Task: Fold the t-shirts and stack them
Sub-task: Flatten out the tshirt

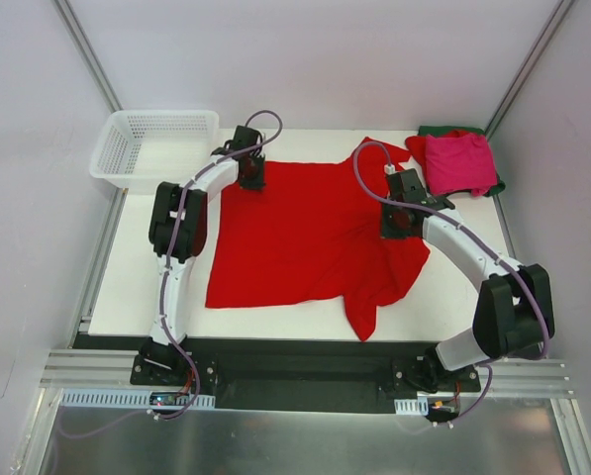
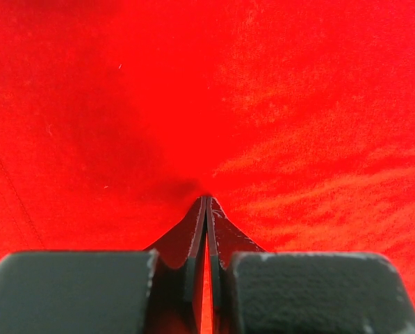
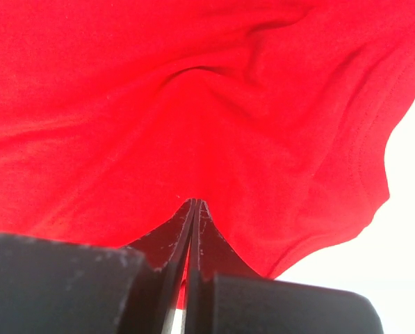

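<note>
Top view: bright red t-shirt (image 1: 305, 237) spread across middle of white table (image 1: 137, 287). Its 9 o'clock half lies flat. The 3 o'clock half is rumpled, with folds bunching toward 5 o'clock near the front table edge.

Left gripper (image 1: 252, 181) sits at the shirt's 11 o'clock corner, on the far edge of the cloth. Left wrist view: fingers (image 2: 190, 240) pressed together, no real gap, tips pinching a small pucker of red cloth. Red fabric fills the whole view.

Right gripper (image 1: 394, 230) is held up at the shirt's 3 o'clock side, over the rumpled part. Right wrist view: fingers (image 3: 169, 240) also closed tight, with red cloth nipped at the tips and creases running off toward 12 o'clock. A stitched shirt edge curves at 3 o'clock, with bare table beyond it.

Magenta-pink t-shirt (image 1: 461, 163) lies folded at the table's 2 o'clock corner, on top of a dark green t-shirt (image 1: 439, 130) that shows only as a rim around it. Its near edge is just beside the red shirt's far 1 o'clock corner; can't tell if they touch.

White mesh basket (image 1: 107, 163) sits at the 10 o'clock corner, overhanging the table edge, near the left gripper but apart from it.
</note>
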`<state>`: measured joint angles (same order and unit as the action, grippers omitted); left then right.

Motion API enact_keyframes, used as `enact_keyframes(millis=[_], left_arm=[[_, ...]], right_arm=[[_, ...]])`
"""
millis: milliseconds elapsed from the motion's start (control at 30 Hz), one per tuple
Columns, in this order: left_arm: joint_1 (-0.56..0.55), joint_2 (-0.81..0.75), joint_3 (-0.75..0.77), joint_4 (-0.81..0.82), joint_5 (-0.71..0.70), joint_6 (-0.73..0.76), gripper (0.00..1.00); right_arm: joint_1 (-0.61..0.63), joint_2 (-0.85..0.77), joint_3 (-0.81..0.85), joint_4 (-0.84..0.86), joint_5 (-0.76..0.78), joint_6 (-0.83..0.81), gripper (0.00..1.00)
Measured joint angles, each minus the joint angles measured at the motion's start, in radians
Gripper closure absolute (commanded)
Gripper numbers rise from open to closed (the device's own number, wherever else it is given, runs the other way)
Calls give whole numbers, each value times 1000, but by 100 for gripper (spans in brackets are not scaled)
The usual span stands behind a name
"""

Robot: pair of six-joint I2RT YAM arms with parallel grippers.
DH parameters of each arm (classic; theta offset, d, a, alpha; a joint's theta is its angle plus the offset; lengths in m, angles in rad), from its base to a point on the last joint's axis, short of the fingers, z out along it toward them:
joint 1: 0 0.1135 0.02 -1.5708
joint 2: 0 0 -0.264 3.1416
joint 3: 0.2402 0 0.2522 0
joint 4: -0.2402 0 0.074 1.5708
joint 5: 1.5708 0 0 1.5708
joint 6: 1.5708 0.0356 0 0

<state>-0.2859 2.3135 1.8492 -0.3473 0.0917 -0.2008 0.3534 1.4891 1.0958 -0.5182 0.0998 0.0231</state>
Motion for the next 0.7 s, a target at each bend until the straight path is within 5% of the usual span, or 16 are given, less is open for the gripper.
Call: enact_keyframes(millis=[700], left_arm=[[72, 121, 242, -186, -21, -2, 100]], right_arm=[[-11, -27, 0, -21, -3, 0, 98]])
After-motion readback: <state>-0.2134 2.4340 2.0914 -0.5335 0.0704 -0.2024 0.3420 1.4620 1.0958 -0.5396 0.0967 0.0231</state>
